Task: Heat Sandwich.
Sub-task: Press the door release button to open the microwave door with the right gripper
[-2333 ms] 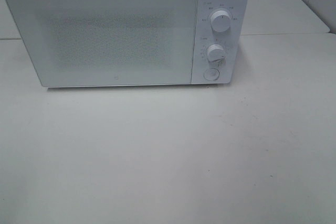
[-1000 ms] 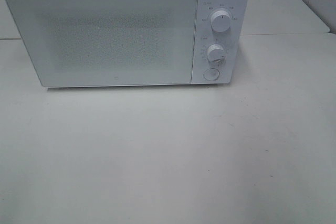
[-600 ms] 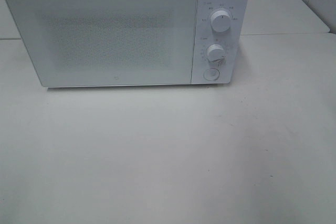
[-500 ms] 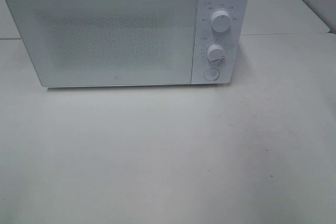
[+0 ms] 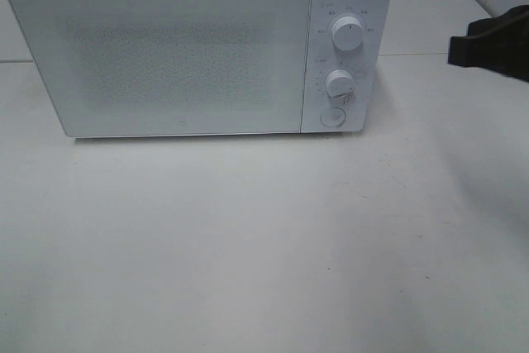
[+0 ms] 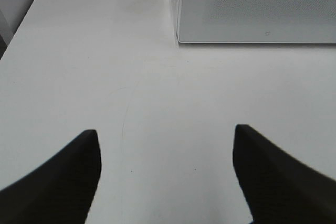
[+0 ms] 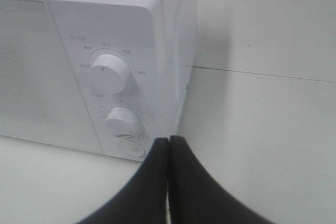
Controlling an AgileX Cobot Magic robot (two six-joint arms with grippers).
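The sandwich is out of view. A white microwave (image 5: 182, 47) stands at the back of the table with its door closed. My right gripper (image 5: 453, 51) reaches in from the right edge, level with the control panel and apart from it. In the right wrist view its fingers are pressed together with nothing between them (image 7: 169, 141), pointing at the microwave's (image 7: 94, 51) front right corner near the round button (image 7: 131, 148). My left gripper (image 6: 165, 129) is open and empty over bare table, short of the microwave's (image 6: 257, 6) front left corner.
The panel carries an upper knob (image 5: 348, 32), a lower knob (image 5: 340, 83) and a round button (image 5: 332, 116). The white table (image 5: 264, 237) stretches in front of the microwave. A seam between tabletops (image 5: 446, 54) runs to the microwave's right.
The black right gripper has come into the high view at the right edge; earlier no arm showed there. The microwave has not moved.
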